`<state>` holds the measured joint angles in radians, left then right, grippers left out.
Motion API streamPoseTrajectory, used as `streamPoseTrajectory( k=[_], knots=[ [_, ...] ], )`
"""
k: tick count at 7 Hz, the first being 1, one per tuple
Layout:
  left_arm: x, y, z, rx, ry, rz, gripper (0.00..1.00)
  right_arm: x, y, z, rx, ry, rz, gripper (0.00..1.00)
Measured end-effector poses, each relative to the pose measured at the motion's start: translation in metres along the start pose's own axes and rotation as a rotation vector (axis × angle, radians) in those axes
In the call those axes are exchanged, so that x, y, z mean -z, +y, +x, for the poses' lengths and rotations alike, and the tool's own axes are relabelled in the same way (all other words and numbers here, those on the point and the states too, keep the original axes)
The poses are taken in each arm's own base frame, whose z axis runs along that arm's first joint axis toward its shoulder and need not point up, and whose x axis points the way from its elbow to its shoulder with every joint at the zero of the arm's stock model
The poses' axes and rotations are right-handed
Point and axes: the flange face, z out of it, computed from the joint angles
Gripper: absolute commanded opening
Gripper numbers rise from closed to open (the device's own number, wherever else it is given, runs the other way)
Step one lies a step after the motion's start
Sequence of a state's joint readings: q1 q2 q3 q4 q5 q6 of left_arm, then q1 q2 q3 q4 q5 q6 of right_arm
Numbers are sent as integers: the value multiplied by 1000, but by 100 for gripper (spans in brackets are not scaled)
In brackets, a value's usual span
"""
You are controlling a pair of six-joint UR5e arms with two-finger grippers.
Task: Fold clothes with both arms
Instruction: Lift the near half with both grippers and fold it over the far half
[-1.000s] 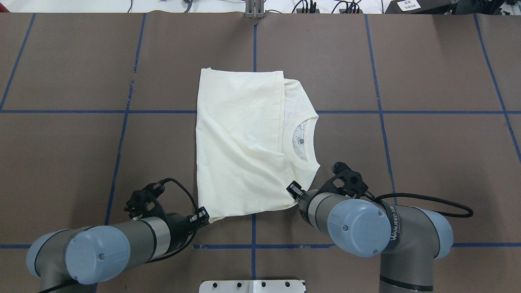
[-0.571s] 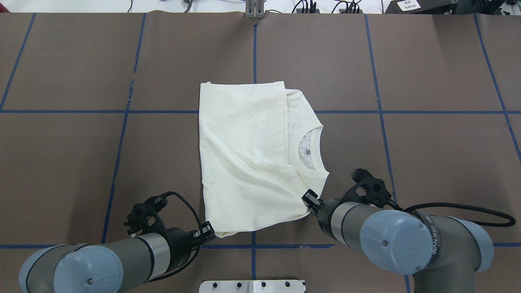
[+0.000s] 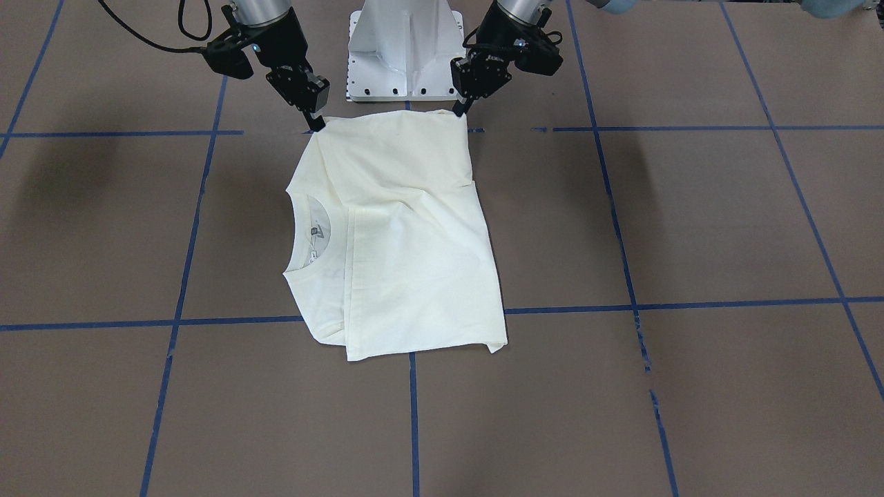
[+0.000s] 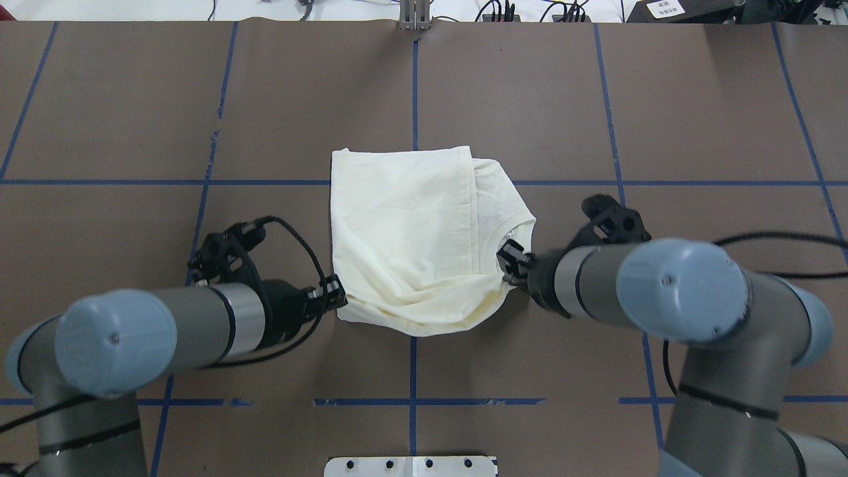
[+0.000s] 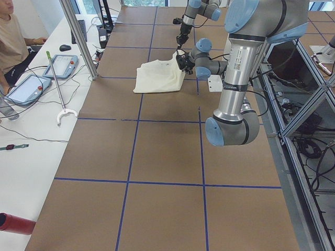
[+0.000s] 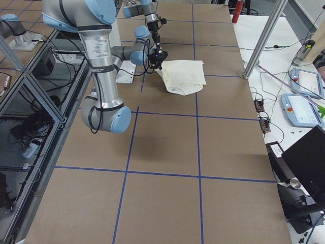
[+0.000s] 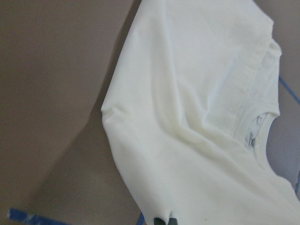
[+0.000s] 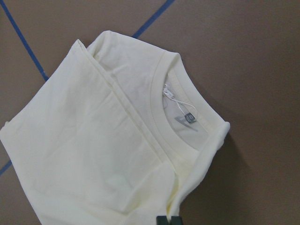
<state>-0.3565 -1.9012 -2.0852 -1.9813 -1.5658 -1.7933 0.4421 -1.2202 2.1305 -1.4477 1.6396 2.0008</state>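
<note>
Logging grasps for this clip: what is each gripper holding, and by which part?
Both hold the shirt: left gripper at its robot-side corner far from the collar, right gripper at the robot-side corner beside it.

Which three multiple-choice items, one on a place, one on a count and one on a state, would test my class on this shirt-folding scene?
1. The T-shirt has its collar toward:
A the robot's right
B the robot's left
C the far side, hidden under a fold

2. How many pincers grip the T-shirt?
A none
B one
C two

3. The shirt's edge nearest the robot is:
A lying flat and smooth
B raised and bunched
C rolled into a tube

Answers:
1 A: the collar sits beside the right pincer.
2 C: the left pincer and the right one each pinch a near corner.
3 B: that edge sags between the two pincers, above the table.
</note>
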Motion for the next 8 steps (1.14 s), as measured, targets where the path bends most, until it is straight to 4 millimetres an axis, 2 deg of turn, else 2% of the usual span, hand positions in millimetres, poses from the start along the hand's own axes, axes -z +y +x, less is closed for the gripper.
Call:
streamPoseTrajectory(
  k=[1,2,4,6,8],
  knots=[
    [-16,-38,15,-34,-19,38,0,-11,-38,-36,-14,7,6,0],
    [-37,-70,26,-61,-42,81,0,-27,-68,-61,-6,26,21,0],
    [-74,-123,34,-106,-103,151,0,-72,-108,-98,-6,66,59,0],
    [-100,-165,40,-135,-135,199,0,-118,-139,-112,-13,59,78,0],
    [-132,-199,37,-144,-125,230,0,-141,-157,-118,-16,54,89,0]
  ],
)
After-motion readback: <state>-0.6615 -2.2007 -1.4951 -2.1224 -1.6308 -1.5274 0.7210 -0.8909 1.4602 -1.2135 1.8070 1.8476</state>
